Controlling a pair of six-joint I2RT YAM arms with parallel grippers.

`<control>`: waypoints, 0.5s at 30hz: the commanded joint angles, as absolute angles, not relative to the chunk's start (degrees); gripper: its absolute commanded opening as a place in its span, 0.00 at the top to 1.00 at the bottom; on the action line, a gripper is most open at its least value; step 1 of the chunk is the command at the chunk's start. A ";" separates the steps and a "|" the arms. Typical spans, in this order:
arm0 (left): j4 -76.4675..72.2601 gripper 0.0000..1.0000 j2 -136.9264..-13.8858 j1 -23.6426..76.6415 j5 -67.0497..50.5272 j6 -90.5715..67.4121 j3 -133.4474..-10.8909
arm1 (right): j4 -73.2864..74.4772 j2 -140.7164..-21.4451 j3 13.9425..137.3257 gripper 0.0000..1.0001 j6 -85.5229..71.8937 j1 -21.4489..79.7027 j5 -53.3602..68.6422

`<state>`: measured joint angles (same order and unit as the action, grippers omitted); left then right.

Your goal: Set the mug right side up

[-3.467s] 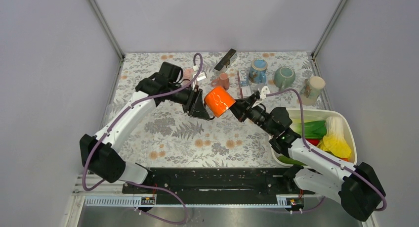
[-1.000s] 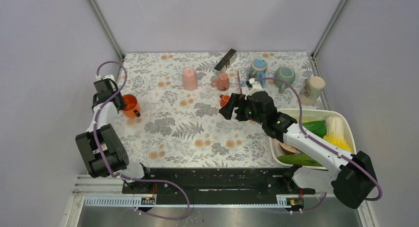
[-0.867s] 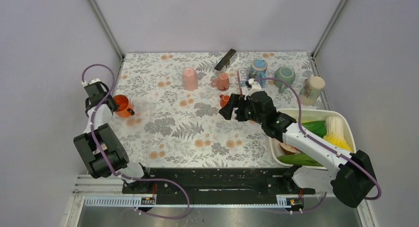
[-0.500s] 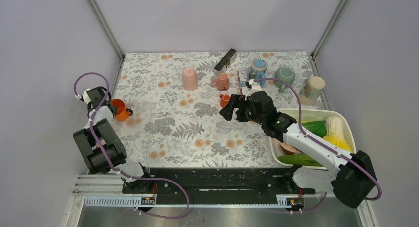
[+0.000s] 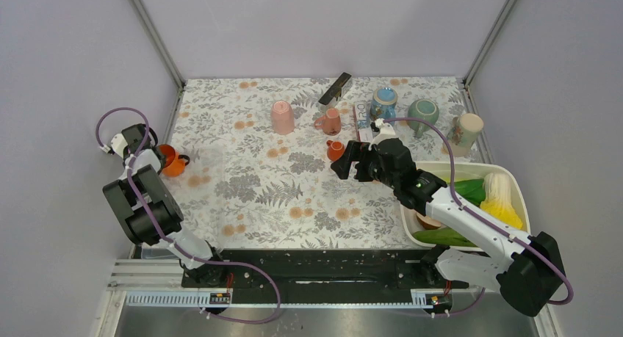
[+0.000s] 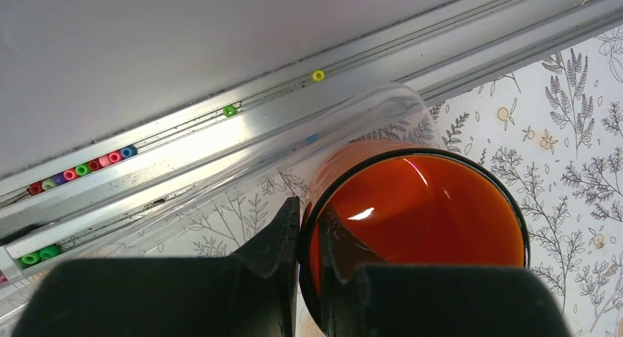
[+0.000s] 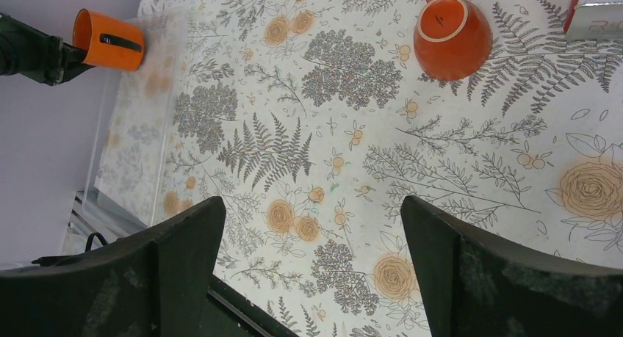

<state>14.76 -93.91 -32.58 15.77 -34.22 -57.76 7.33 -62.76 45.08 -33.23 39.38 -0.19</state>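
White tub of vegetables at floral tablecloth's right edge

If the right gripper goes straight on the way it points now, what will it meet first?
Probably the flowered table cover, between its open fingers; the small orange cup lies off to one side. Depth is unclear.

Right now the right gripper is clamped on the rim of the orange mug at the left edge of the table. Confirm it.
Wrong arm: the left gripper is clamped on the rim of the orange mug at the left edge of the table. The left wrist view shows one finger inside the rim and one outside; the right gripper hangs open elsewhere.
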 commanded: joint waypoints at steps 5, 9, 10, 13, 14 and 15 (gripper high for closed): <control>13.60 1.00 -94.89 -32.87 11.42 -33.75 -58.20 | 6.94 -61.01 44.41 0.01 -32.02 39.75 -2.44; 15.96 0.69 -96.10 -32.78 11.29 -32.28 -59.49 | 7.03 -60.97 44.46 0.01 -31.91 39.78 -2.45; 16.32 0.55 -96.31 -32.78 11.21 -31.91 -59.75 | 7.01 -60.99 44.47 0.00 -31.82 39.81 -2.38; 15.99 0.34 -95.39 -32.78 11.51 -31.07 -59.35 | 7.20 -60.81 44.58 0.01 -31.61 39.80 -2.13; 15.40 0.32 -94.39 -32.82 11.47 -30.78 -58.81 | 7.44 -60.69 44.58 0.00 -31.46 39.81 -2.17; 14.78 0.29 -93.19 -32.79 11.19 -30.37 -58.27 | 7.59 -60.53 44.64 0.01 -31.22 39.75 -2.17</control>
